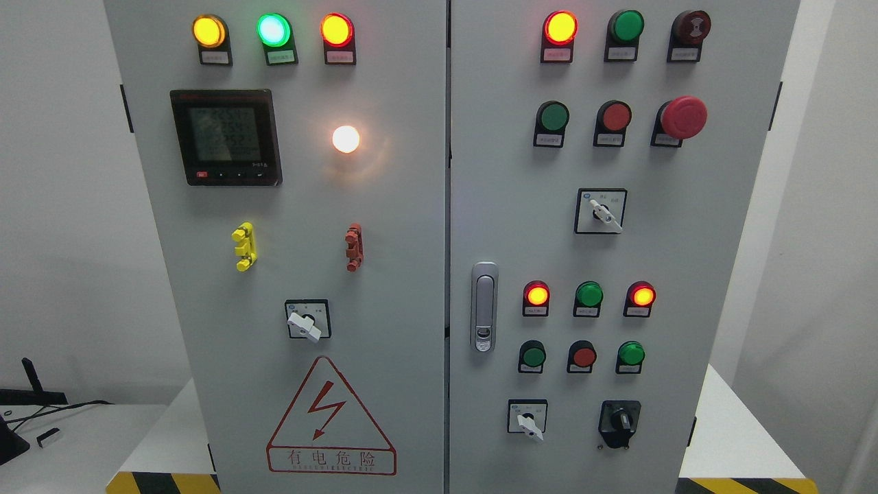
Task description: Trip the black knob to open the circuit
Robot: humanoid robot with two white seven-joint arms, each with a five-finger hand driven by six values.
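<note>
The black knob (620, 421) sits at the lower right of the grey electrical cabinet's right door (686, 226), on a black square base, its handle pointing roughly straight up. To its left is a white selector switch (528, 420). Neither of my hands nor arms shows anywhere in the head view.
The right door carries lit red lamps (560, 27), green and red push buttons, a red emergency stop (683, 116), another white selector (603, 213) and a silver door handle (484, 307). The left door (398, 226) has a meter (226, 136), lit lamps and a hazard triangle (330, 418).
</note>
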